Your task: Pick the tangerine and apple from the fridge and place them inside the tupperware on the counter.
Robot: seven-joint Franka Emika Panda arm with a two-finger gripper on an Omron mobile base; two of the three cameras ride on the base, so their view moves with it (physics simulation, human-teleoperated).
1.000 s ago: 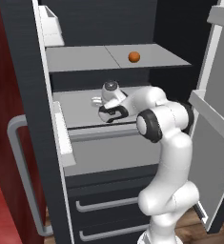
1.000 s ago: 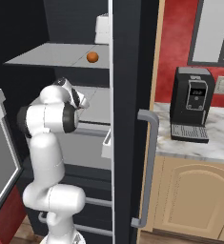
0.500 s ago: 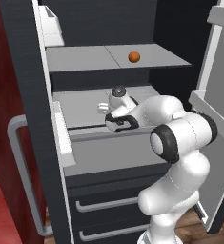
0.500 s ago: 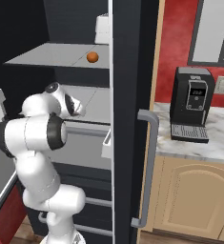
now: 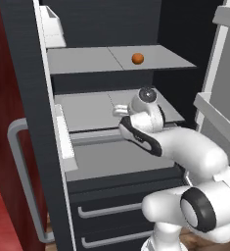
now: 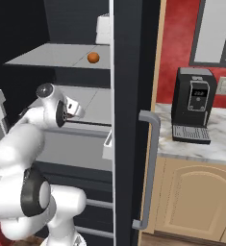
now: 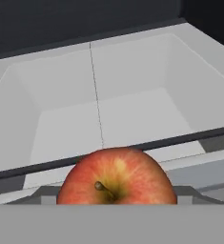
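Observation:
The apple [image 7: 117,177], red-yellow with a short dark stem, sits right at the bottom of the hand view, and my gripper [image 7: 116,194] is shut on it. In the left base view my gripper [image 5: 119,111] hangs over the fridge's middle shelf [image 5: 87,110], wrist bent toward the shelf's front. From the right it shows beside the door edge, my gripper [image 6: 77,110]. The tangerine [image 5: 137,59], a plain orange ball, rests on the upper shelf, well above the hand; it is also seen from the right, the tangerine [image 6: 93,57]. The tupperware is out of view.
The fridge door [image 6: 131,120] with its grey bar handle stands open beside the arm. A white door bin [image 5: 66,139] juts out at the left. A black coffee machine [image 6: 194,110] stands on the marbled counter [image 6: 220,141]. Drawers [image 5: 111,211] lie below the shelves.
The arm's elbow has swung right and down toward the camera. The hand has drawn back a little toward the front of the middle shelf. The tangerine has not moved.

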